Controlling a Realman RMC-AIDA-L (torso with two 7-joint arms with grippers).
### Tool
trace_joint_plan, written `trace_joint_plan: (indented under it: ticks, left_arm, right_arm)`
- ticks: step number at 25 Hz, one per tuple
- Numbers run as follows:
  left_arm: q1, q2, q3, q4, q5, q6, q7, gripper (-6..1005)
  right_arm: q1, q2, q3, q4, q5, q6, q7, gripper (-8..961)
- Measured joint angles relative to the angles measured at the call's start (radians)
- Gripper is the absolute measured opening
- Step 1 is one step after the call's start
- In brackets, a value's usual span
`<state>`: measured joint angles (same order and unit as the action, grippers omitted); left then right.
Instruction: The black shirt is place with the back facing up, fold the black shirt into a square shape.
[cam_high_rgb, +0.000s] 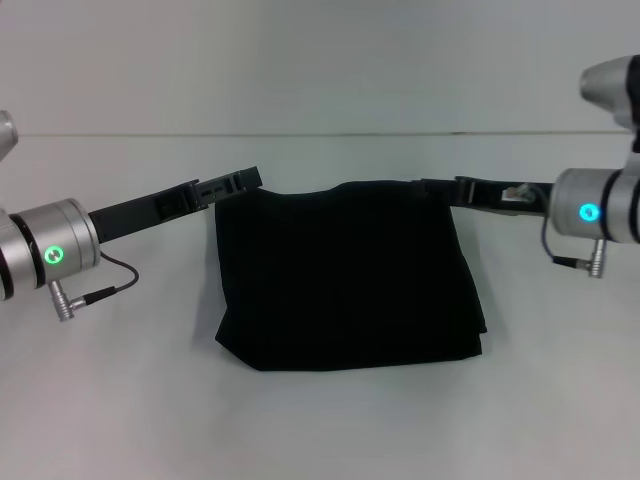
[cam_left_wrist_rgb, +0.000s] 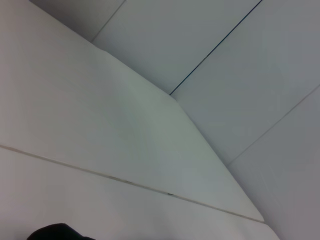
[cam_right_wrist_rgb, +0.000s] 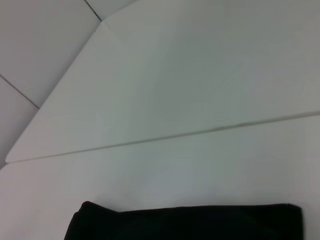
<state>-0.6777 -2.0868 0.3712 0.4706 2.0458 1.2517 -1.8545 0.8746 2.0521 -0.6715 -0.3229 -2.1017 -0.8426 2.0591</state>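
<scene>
A: Where does the black shirt (cam_high_rgb: 345, 275) lie?

B: Folded into a rough rectangle on the white table (cam_high_rgb: 320, 430), plain black side up, no lettering in sight. Its near edge shows stacked layers at the corner toward the right arm.

A: Left gripper (cam_high_rgb: 240, 182)?

B: At the shirt's far corner on the left-arm side, fingers high, reaching up to the fabric edge. Whether it pinches cloth or not, I cannot tell; the finger gap is not readable against the black fabric.

A: Right gripper (cam_high_rgb: 440, 188)?

B: At the shirt's opposite far corner, tips above the cloth. Same entry: opening cannot be told.

A: Wrist views?

B: The left wrist view catches only a small dark bit of shirt (cam_left_wrist_rgb: 57, 232) with table beyond it. The right wrist view shows a long strip of the shirt's edge (cam_right_wrist_rgb: 185, 222) lying flat, table beyond it
</scene>
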Motion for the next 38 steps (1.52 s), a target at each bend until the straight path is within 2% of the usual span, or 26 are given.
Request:
trace_joint_plan:
  ticks: [6,9,13,17,23,31,34,38]
  left_arm:
    - [0.005,-0.003,0.000,0.000,0.000,-0.005,0.005,951]
    - [0.006,-0.004,0.000,-0.003,0.000,-0.008,0.014,951]
    - [0.006,-0.005,0.000,-0.007,0.000,-0.017,0.025,951]
    - [0.006,-0.006,0.000,-0.007,0.000,-0.023,0.027,951]
    - [0.009,-0.007,0.000,-0.007,-0.001,-0.029,0.026,951]
    - [0.009,-0.006,0.000,-0.007,0.054,-0.042,-0.017,951]
    - [0.011,0.001,-0.001,0.003,0.093,-0.013,-0.032,951]
    - [0.033,0.020,0.008,0.053,0.139,0.087,-0.084,951]
  right_arm:
    - [0.019,0.032,-0.003,0.012,0.004,0.057,-0.003,791]
    - [0.033,0.041,0.001,0.022,0.018,0.079,-0.027,790]
    - [0.036,0.043,0.004,0.039,0.120,0.116,-0.123,791]
    - [-0.005,0.039,0.006,0.037,0.268,0.115,-0.247,790]
    - [-0.066,0.008,0.002,0.029,0.316,0.064,-0.265,790]
    - [-0.145,-0.065,-0.001,0.027,0.311,-0.185,-0.238,791]
    - [-0.174,-0.088,-0.002,0.026,0.310,-0.249,-0.225,791]
    - [-0.203,-0.103,-0.005,0.005,0.300,-0.304,-0.205,790]
